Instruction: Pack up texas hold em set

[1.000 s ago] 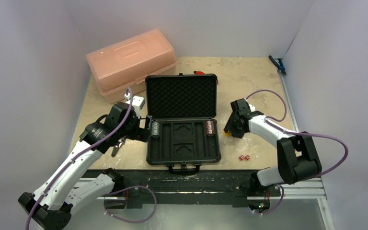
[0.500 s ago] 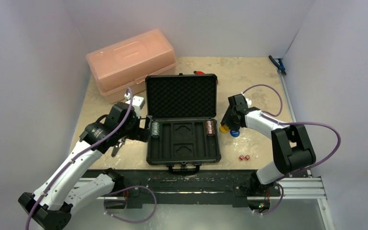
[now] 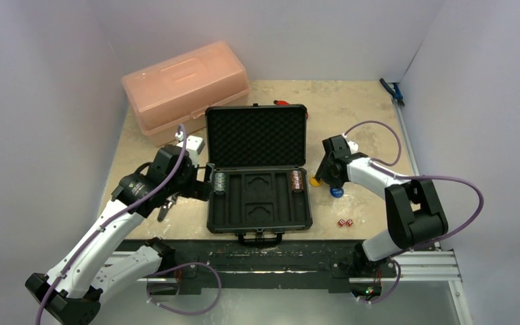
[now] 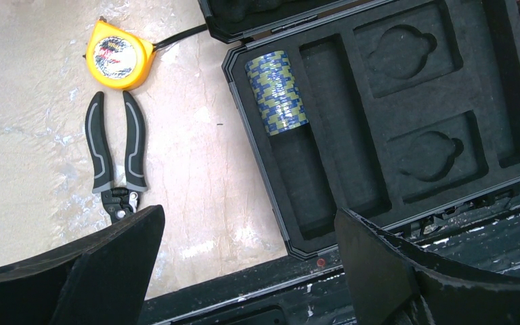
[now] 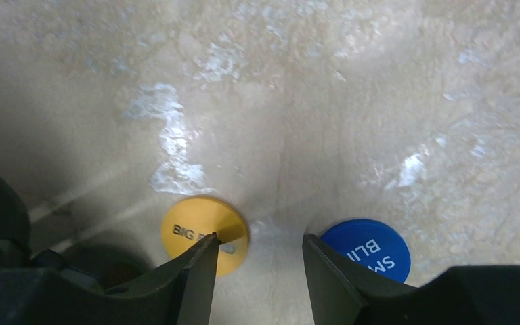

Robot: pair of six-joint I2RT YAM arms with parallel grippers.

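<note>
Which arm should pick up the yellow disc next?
Right. Its open hand hovers at the yellow disc, one fingertip over its edge, with the blue disc beside it, right of the case. The left hand is open over the case's left edge.

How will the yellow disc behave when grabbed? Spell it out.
The yellow disc lies flat and thin on the smooth table, so it probably slides rather than lifts when pinched. It looks like rigid plastic, likely light. Tipped on edge, its round rim could roll.
</note>
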